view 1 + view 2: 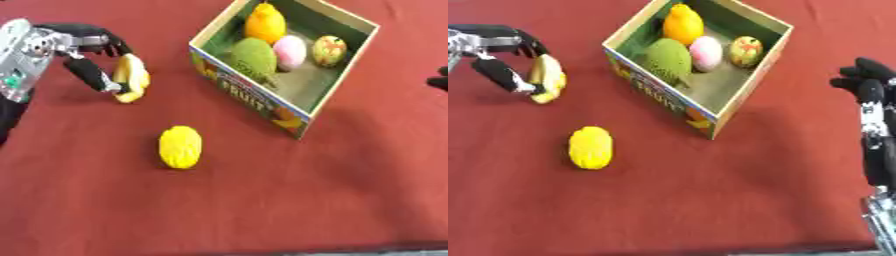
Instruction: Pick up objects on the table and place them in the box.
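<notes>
Left eye view: left hand (87, 60) pinches a banana (131, 77) above the table's (262, 200) left edge, beside the box (262, 102). Yellow ridged fruit (180, 146) lies mid-table. Right hand (868, 100) hovers with relaxed fingers at the right edge

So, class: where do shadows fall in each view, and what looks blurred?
Left eye view: the box casts a soft shadow to its right, and the left hand with the banana is smeared. Right eye view: a faint shadow under the yellow fruit; the box lettering is unreadable and the right hand soft-edged.
</notes>
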